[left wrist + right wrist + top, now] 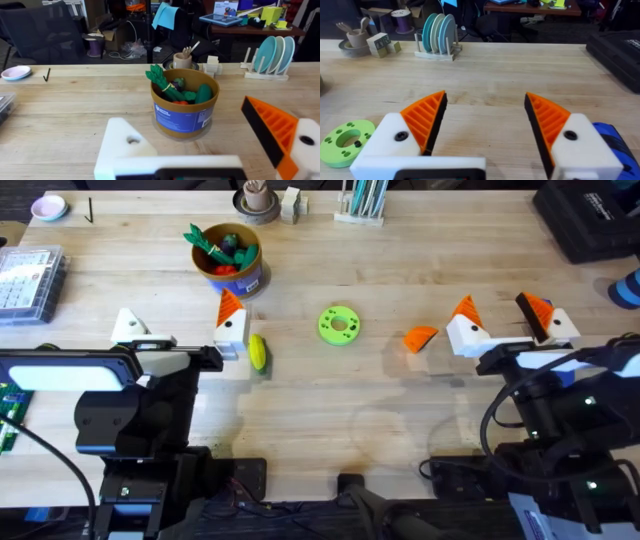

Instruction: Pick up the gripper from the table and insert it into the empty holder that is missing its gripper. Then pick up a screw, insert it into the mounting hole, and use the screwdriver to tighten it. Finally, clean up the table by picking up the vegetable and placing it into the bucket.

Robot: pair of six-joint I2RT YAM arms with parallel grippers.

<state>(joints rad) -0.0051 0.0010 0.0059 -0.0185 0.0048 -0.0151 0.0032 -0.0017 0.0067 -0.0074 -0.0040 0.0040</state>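
Observation:
The loose orange gripper lies on the table just left of my right gripper, which is open with orange-tipped white fingers. My left gripper is also open. Its left finger is the plain white holder, and its right finger carries an orange tip. The yellow vegetable rests just right of that tipped finger. The orange-brown bucket, holding green and red toy vegetables, stands beyond the left gripper. A blue object, possibly the screwdriver, sits at the right edge.
A flat green disc lies mid-table. A clear parts box sits at the left edge. Along the back stand a pink dish, a cup of sticks and a plate rack, with a black case at the right.

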